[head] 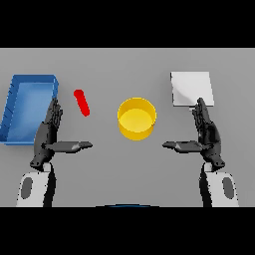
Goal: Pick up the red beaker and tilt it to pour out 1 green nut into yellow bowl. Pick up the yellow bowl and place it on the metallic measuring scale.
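A slim red beaker [81, 102] stands upright on the grey table, left of centre. The yellow bowl [136, 118] stands in the middle, its inside showing only yellow. A flat metallic measuring scale [191, 88] lies at the back right. My left hand [49, 132] is open, fingers straight and thumb stretched toward the middle, just below and left of the beaker and apart from it. My right hand [206, 133] is open in the same pose, right of the bowl, its fingertips just below the scale's front edge. No green nut is visible.
A blue tray [17, 92] stands at the left edge, beside my left hand's fingertips.
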